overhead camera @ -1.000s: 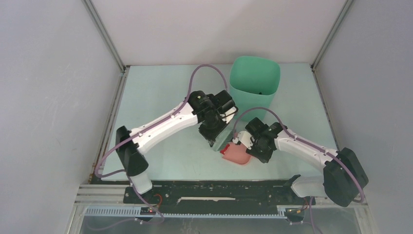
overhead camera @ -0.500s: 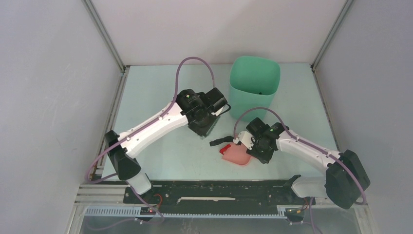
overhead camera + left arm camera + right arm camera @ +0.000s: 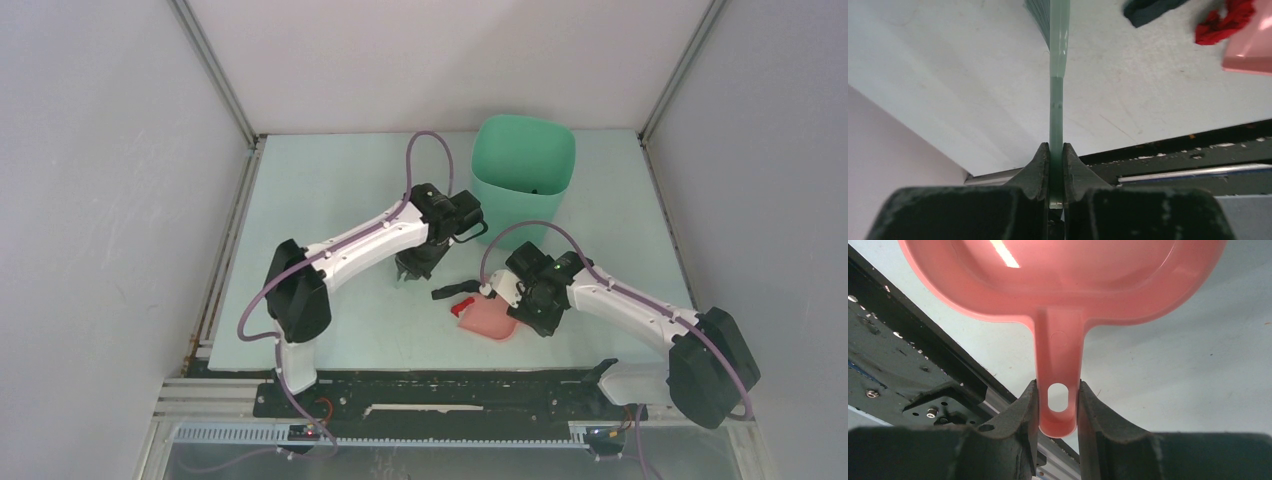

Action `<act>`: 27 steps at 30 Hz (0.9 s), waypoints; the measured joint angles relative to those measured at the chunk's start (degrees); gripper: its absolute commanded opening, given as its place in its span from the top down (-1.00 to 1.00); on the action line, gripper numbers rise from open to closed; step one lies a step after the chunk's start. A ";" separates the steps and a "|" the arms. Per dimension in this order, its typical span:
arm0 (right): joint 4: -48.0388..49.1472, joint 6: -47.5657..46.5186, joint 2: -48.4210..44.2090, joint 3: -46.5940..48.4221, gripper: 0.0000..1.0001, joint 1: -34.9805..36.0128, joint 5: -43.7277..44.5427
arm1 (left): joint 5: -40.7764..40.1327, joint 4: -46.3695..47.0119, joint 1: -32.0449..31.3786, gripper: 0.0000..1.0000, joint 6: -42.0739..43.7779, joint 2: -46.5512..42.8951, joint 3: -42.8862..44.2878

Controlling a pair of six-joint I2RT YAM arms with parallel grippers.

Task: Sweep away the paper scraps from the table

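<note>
1. We see the left gripper (image 3: 1056,150) in the lower middle of the left wrist view. Its two fingers are pressed almost together on the thin pale-green handle of the hand brush (image 3: 1058,65).
2. The brush shows edge-on, running straight up the middle of that frame. Its bristles are just visible at the top edge, above the table (image 3: 973,75).
3. In the top view this gripper points down at the table just left of the frame's centre. The wrist hides most of the brush there.
4. The right gripper (image 3: 1058,396) sits in the lower middle of the right wrist view. Its jaws stand partly apart, clamped on either side of the handle of the pink dustpan (image 3: 1063,285), level with the hanging hole.
5. The pan's scoop fills the upper part of that frame. In the top view the dustpan lies on the table, a little right of centre and low in the frame.
6. We find the paper scraps (image 3: 463,305) on the table between brush and dustpan.
7. In the upper right of the left wrist view, the red scrap (image 3: 1225,25) lies right against the pan's edge. The dark scrap (image 3: 1150,9) lies just to its left, apart from the pan.
8. The mint-green bin (image 3: 522,165) stands upright in the upper middle of the top view, beyond both grippers and apart from the dustpan.
</note>
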 measured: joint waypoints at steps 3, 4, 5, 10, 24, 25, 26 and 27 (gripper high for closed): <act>0.00 0.02 0.00 0.00 1.00 0.00 0.07 | 4.02 1.11 -0.31 1.00 0.42 0.04 0.15; 0.00 0.02 0.00 0.00 1.00 0.00 0.22 | 6.05 1.81 -0.44 1.00 0.48 0.04 0.24; 0.00 0.02 0.00 0.00 1.00 0.00 0.33 | 7.76 2.54 -0.59 1.00 0.52 0.04 0.24; 0.02 0.02 0.00 0.00 1.00 -0.02 0.46 | 18.97 6.91 -2.10 1.00 0.48 -1.09 0.42; 0.44 -0.02 -1.95 -0.04 1.00 -0.96 0.52 | 17.38 6.84 -3.61 1.00 -1.16 -9.84 6.38; 0.63 -0.04 -2.95 -0.15 1.00 -1.16 0.52 | 15.52 6.40 -3.45 1.00 -1.27 -10.45 6.38; 0.87 -0.13 -4.22 -0.33 1.00 -1.33 0.52 | 14.16 6.05 -3.26 1.00 -1.44 -10.93 6.36; 1.11 -0.20 -5.53 -0.50 1.00 -1.55 0.50 | 12.81 5.88 -2.97 1.00 -1.68 -11.63 6.12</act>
